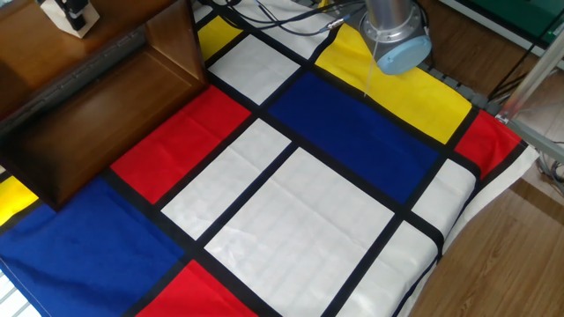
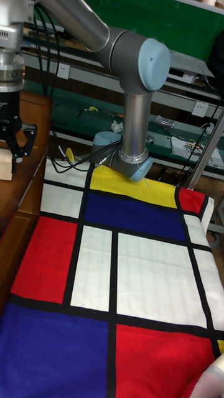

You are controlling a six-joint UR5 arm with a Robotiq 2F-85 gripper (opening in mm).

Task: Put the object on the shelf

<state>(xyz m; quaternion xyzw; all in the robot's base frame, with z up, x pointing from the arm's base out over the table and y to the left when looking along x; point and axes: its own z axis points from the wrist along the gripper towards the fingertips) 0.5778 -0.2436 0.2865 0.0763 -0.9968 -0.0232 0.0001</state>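
Gripper point(image 2: 14, 148) hangs over the dark brown shelf point(image 1: 97, 97) at the far left corner, fingers around the pale wooden block point(image 1: 74, 25) that sits on the top board directly beneath it, though clamped or slack I cannot tell.

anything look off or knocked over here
Nothing stands out. The wooden block sits upright on the shelf top with the end effector around it, and the colored cloth lies flat on the table.
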